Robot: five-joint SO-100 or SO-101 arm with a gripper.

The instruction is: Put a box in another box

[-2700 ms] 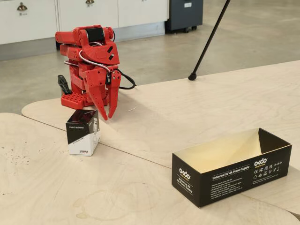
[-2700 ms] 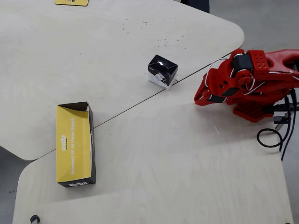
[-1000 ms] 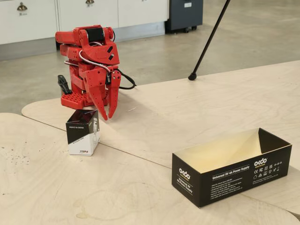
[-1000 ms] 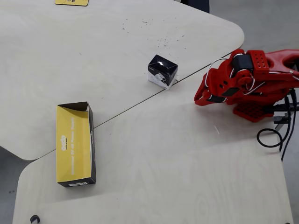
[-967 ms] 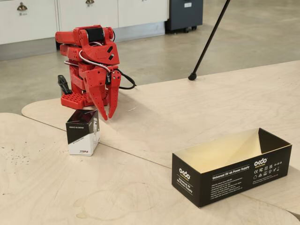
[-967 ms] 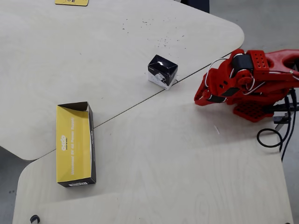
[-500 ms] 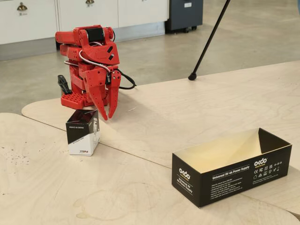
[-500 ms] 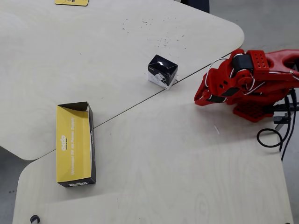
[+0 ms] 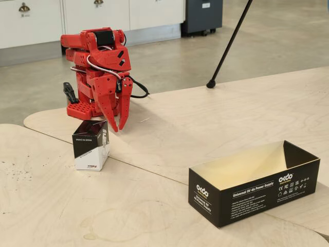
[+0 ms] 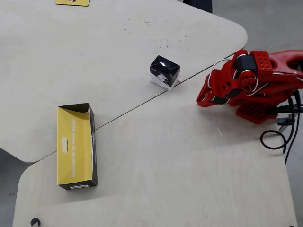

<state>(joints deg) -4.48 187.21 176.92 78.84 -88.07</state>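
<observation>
The end effector (image 9: pixel 121 128) hangs empty, tips nearly together, just behind the small box (image 9: pixel 90 145), which stands well apart from the long carton (image 9: pixel 254 191); recommend widening before descending squarely.

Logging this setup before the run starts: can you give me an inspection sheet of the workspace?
Surface: pale plywood tabletops, seam between them, dark specks at the far end.
Job's things: small black-and-white box upright at the seam; long black carton open, empty.
Clutter: yellow item at the table's edge.
End effector: pointing down, tips nearly together, holding nothing.
Cables: black cable looped beside the red base.
Surroundings: cabinets, tripod leg.
</observation>
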